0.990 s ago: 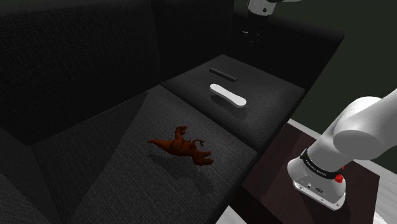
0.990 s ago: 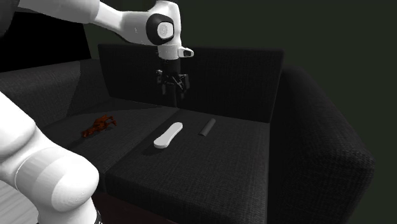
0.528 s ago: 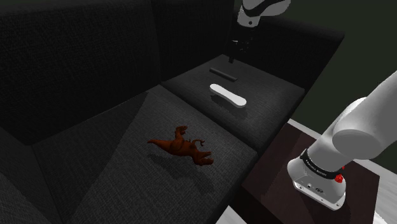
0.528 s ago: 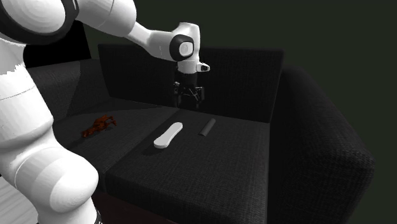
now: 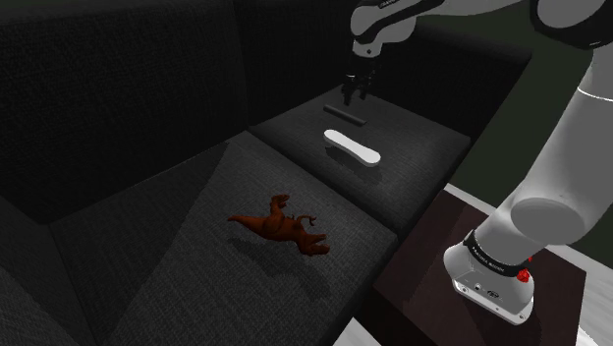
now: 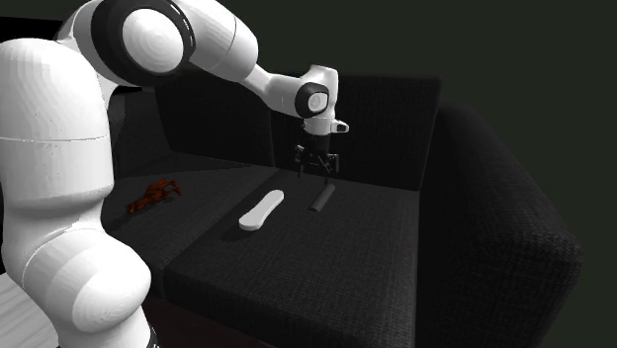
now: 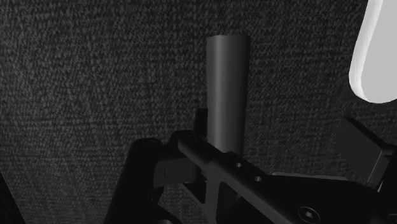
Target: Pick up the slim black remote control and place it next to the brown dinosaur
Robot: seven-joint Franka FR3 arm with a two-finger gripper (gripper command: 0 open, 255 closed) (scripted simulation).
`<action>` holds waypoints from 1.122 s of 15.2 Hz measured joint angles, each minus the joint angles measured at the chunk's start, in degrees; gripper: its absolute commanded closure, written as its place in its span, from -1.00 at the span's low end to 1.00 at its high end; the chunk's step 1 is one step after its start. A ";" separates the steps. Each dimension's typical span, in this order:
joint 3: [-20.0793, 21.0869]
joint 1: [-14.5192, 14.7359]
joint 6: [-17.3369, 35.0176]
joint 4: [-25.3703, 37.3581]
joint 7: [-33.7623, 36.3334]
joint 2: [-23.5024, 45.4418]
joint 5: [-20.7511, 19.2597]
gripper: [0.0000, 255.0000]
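Observation:
The slim black remote (image 5: 344, 114) (image 6: 321, 198) (image 7: 227, 89) lies on the far sofa cushion close to the backrest. My gripper (image 5: 350, 93) (image 6: 314, 170) (image 7: 254, 167) hovers just above its end, fingers pointing down and open, touching nothing. In the wrist view the remote runs away from the gripper, closer to one finger than the other. The brown dinosaur (image 5: 280, 224) (image 6: 153, 195) lies on the neighbouring seat cushion, towards the shoulder view's lower left.
A white remote (image 5: 352, 148) (image 6: 261, 211) (image 7: 378, 51) lies beside the black one, between it and the dinosaur. The dark sofa's backrest (image 5: 147, 88) and armrest (image 6: 494, 217) border the seat. The dark stand top (image 5: 432, 256) adjoins the sofa.
The arm has swung over and down from in front of the backrest, bringing the gripper low over the black remote. The remotes and dinosaur have not moved.

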 measured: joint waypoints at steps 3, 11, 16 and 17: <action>-0.14 -1.22 0.24 5.25 -1.70 6.82 1.24 -1.00; 0.19 -1.51 4.60 4.04 -2.55 10.39 2.15 -1.00; 0.24 -1.50 5.10 3.90 -2.57 10.73 2.25 -1.00; 0.25 -1.50 5.11 3.90 -2.57 10.74 2.26 -1.00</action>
